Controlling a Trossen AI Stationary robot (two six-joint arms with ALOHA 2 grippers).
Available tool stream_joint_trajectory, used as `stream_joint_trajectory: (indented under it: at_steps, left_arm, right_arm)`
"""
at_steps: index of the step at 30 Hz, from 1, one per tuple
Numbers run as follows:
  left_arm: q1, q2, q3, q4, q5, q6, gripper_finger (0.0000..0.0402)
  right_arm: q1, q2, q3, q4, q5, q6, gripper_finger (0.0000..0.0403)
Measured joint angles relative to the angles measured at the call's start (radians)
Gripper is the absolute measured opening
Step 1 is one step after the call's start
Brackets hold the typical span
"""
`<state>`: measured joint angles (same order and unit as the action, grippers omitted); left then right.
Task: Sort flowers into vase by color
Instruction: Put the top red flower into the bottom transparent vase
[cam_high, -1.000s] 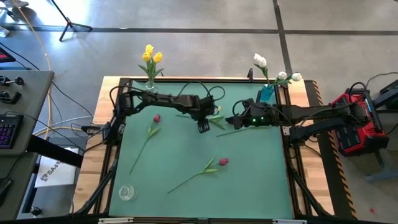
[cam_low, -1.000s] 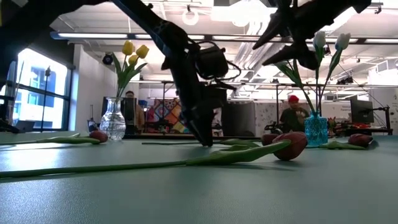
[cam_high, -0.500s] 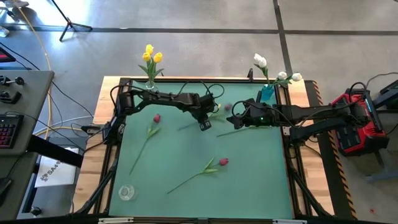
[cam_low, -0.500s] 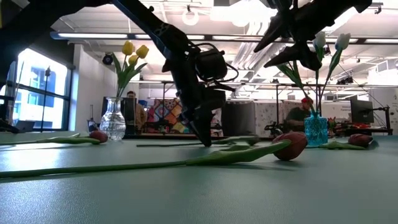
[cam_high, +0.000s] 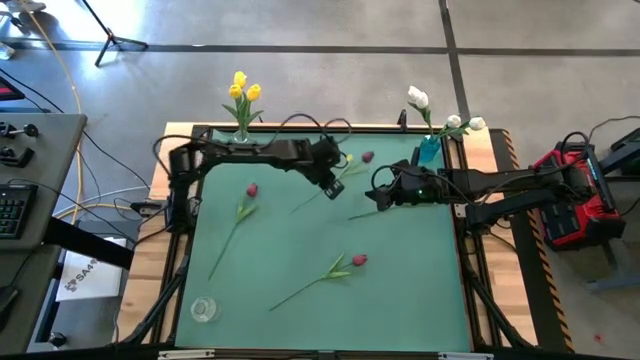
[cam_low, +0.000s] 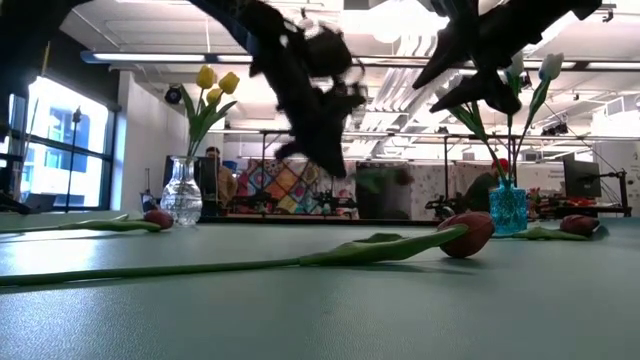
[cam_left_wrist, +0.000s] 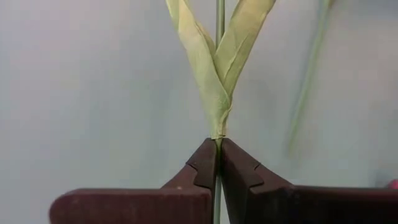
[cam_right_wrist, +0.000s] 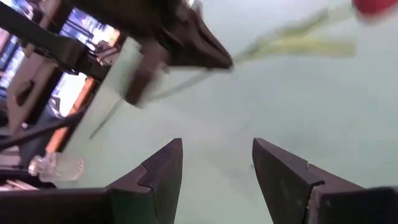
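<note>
My left gripper hangs over the table's far middle, shut on a dark red tulip whose stem slants back toward the near left. My right gripper waits open just right of it and holds nothing. Two more red tulips lie flat on the green mat. A further green stem lies under my right gripper, its head hidden. Yellow tulips stand in a clear vase at the far left. White ones stand in a blue vase at the far right. My left gripper pinches the tulip's thin stem between its two fingers, just below where the two leaves branch off. The fingers slant down from above and lie across the stem. The flower is lifted off the mat, tilted, with its head toward the far right.
An empty small glass vase stands at the near left corner of the mat. Black rails frame the mat. Cables run along the far edge by the left arm. People and benches show in the room beyond.
My left gripper has risen and drawn toward the far edge, rolling its wrist. The tulip, which lay on the mat under it, has come up off the mat and turned, its red head swinging toward the far right.
</note>
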<state>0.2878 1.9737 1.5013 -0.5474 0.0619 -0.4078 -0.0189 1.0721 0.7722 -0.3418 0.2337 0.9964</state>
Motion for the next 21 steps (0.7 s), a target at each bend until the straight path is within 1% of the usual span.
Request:
stream_joint_trajectory:
  at_steps: [3,8,10,12,14,21]
  left_arm:
    - [0.0,-0.079,0.0,0.021,-0.044,-0.019,0.0001]
    - [-0.015,-0.219,0.001,0.046,-0.115,-0.001,0.0]
    - [-0.039,-0.276,0.002,0.057,-0.143,0.022,0.0]
    - [-0.068,-0.33,0.002,0.069,-0.172,0.055,0.0]
    - [-0.098,-0.379,0.003,0.089,-0.209,0.09,0.0]
    - [-0.181,-0.521,0.003,0.19,-0.371,0.163,0.0]
  right_arm:
    - [0.0,0.0,0.0,-0.018,0.0,-0.031,0.0183]
    - [-0.013,0.0,-0.001,-0.022,0.003,-0.122,0.0183]
    - [-0.024,0.001,-0.001,-0.026,0.018,-0.172,0.0183]
    - [-0.042,0.003,-0.001,-0.026,0.057,-0.224,0.0183]
    - [-0.065,0.003,-0.001,-0.027,0.079,-0.25,0.0183]
    - [-0.115,0.003,-0.001,0.007,0.06,-0.261,0.0183]
